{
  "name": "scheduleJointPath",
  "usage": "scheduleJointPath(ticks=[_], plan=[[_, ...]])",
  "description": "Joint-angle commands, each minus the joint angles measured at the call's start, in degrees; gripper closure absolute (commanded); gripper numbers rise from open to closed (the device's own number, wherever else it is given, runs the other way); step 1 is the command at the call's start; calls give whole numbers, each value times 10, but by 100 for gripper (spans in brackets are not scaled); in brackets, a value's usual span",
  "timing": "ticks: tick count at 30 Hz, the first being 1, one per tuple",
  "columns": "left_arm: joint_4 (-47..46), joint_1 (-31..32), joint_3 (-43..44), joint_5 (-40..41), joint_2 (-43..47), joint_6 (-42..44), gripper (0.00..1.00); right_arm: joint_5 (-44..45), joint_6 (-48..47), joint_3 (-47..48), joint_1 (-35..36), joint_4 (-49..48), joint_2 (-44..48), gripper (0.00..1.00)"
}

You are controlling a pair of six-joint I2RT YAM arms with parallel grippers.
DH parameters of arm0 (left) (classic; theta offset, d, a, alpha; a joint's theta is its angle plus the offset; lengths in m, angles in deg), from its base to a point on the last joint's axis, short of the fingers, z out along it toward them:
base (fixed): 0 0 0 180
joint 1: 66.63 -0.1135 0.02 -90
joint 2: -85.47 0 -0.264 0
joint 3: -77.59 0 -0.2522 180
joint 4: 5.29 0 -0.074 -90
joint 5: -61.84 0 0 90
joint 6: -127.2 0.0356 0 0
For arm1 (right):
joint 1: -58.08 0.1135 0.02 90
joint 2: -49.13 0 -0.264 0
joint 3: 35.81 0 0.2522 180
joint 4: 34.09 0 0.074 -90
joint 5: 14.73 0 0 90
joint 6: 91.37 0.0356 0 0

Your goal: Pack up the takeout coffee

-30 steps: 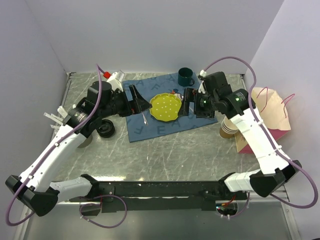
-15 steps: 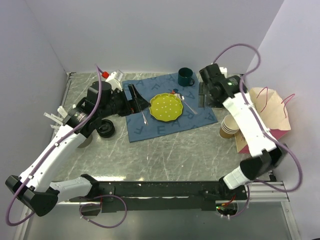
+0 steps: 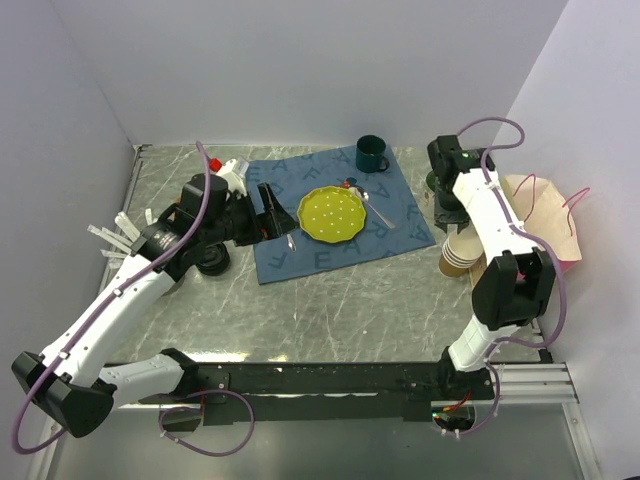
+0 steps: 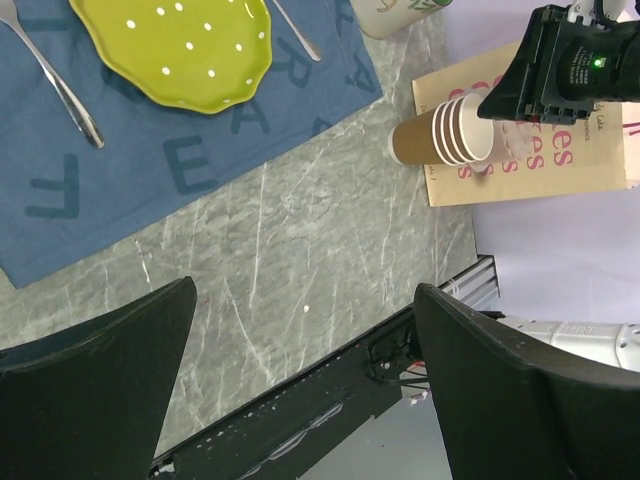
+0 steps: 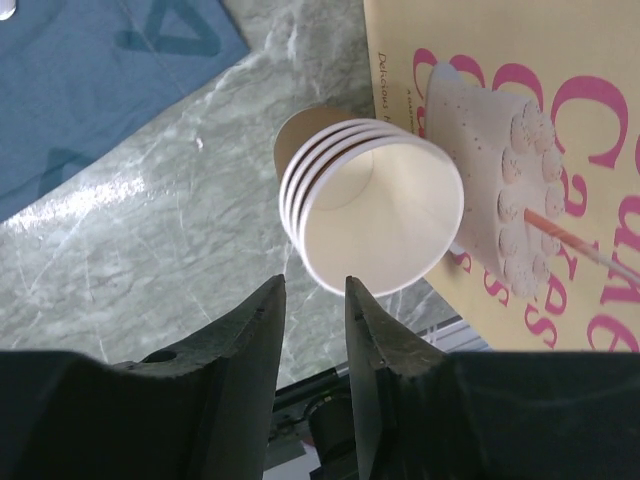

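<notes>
Top: coffee (image 3: 212, 262), black lid up, stands on counter (image 3: 330, 300), partly under left arm (image 3: 130, 285), well apart from bag (image 3: 548, 222).
Left wrist: left claw (image 4: 305, 300) wide apart, empty.
Right wrist: right claw (image 5: 315, 285) narrowly apart, empty, above cup stack (image 5: 372, 208).
Judged: pre-grasp. Next, right claw must close around top paper cup.

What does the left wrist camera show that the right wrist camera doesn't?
Only the left wrist view: the yellow-green dotted plate, a metal utensil beside it on the mat, and the left gripper, wide open and empty.

Only the right wrist view: the white inside of the top cup, the cake drawing on the bag, and the right gripper, with a narrow gap between its fingers and nothing in it.

Both: the stack of paper cups, the paper bag with pink lettering, the blue mat and the marble table.
</notes>
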State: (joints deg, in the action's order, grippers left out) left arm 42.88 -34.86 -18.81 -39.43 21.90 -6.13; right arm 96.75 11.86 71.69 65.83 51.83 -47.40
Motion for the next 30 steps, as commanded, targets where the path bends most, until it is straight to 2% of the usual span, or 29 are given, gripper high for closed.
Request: scheduleJointPath(ticks=[1, 10, 16, 21, 25, 30], plan=[[-8, -1, 1, -5, 7, -1, 3, -48, -15, -24, -33, -27, 3, 62], [-2, -1, 12, -2, -5, 5, 3, -103, -29, -46, -60, -50, -12, 62], [-8, -1, 6, -1, -3, 4, 3, -107, -34, -69, -61, -61, -23, 65], [-6, -1, 6, -2, -6, 2, 3, -94, -33, -65, -69, -59, -26, 71], [-8, -1, 4, -2, -8, 1, 3, -91, -34, -64, -68, -59, -27, 81], [-7, -1, 9, -2, -12, 1, 3, -86, -36, -58, -68, -55, -29, 86]])
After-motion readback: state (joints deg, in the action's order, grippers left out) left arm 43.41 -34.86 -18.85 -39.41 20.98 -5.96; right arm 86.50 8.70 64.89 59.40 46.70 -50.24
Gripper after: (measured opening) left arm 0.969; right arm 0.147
